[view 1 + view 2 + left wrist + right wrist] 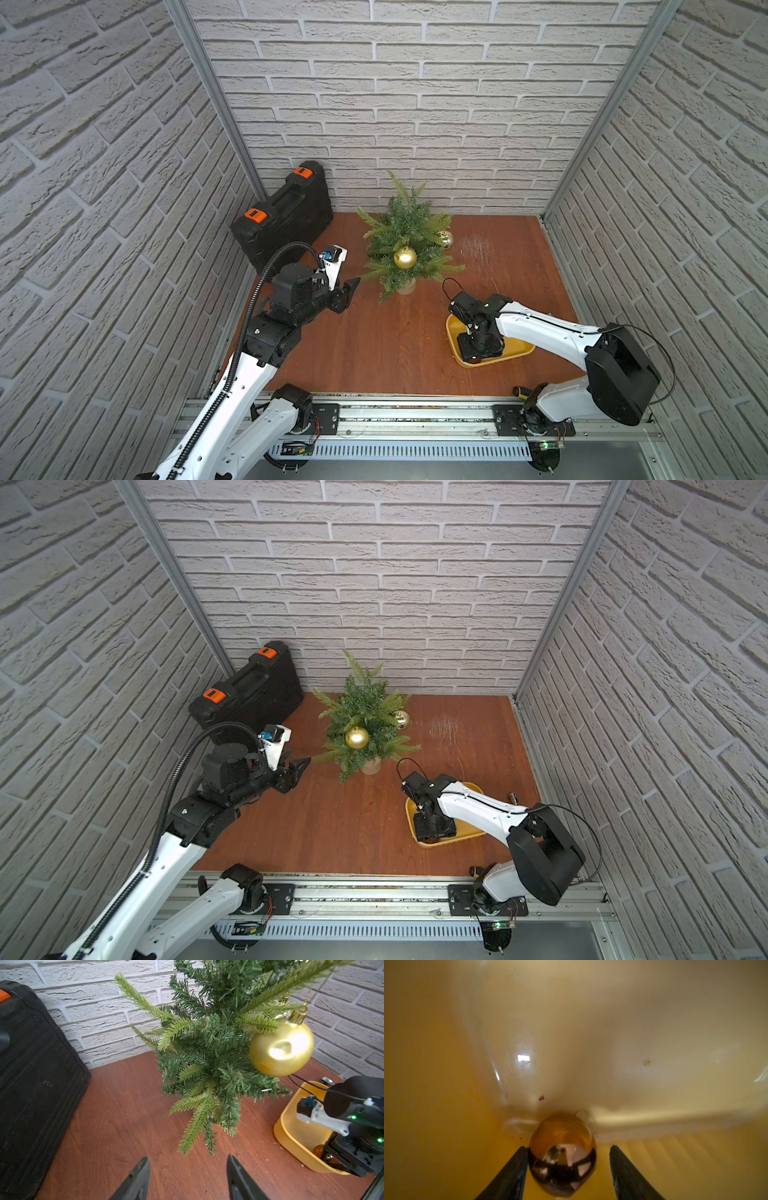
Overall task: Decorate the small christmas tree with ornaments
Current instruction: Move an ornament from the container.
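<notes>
Your right fingers point(510, 1174) straddle the bronze bauble point(562, 1147) in the tray point(519, 350) — one touches its side and the other stands just off it, so nothing is gripped yet. Its loop points away from the fingers, toward the middle of the tray. The right arm is the nearer one, wrist tipped steeply down. The left fingers point(137, 1178) are spread and empty, held level and aimed at the tree point(409, 232) — a gold bauble point(405, 257) hangs on it.
</notes>
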